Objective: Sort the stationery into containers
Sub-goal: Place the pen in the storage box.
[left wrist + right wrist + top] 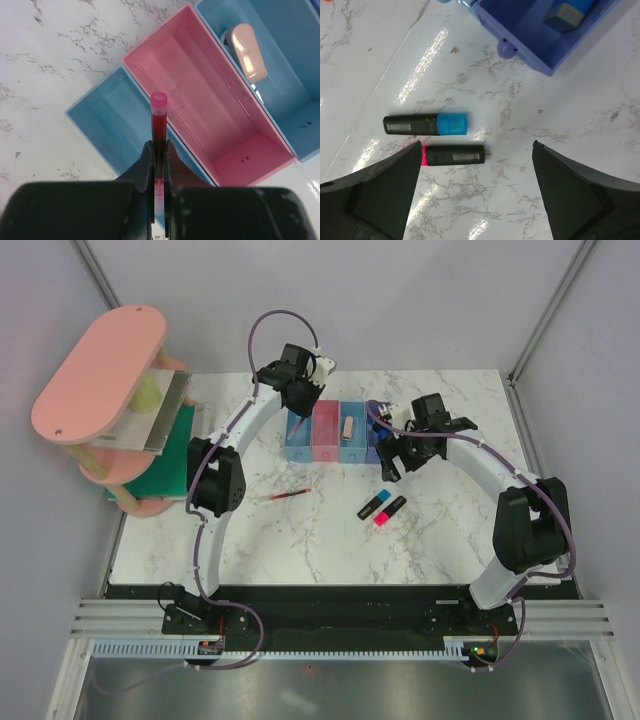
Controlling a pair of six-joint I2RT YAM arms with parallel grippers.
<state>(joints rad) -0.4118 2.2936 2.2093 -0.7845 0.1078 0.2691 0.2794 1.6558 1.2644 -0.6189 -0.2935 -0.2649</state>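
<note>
The left claw (159, 150) is clenched on a dark-red pen (159, 117), whose long axis points to 12 o'clock, its tip over the wall between the blue bin (100, 125) and the pink bin (210, 115). The right claw (476, 150) hangs released above the blue highlighter (425, 124) and the pink highlighter (454, 155), which lie 9-to-3 on the worktop (380, 60).

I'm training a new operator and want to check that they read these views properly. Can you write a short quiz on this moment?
1. True or false: the left hand is shut on a red pen.
2. Which item already lies in a light-blue bin? A) the beige stapler B) a highlighter C) the blue block
3. Fill in: ___ highlighters lie below the open right hand.

Key: 1 true; 2 A; 3 two.
</note>
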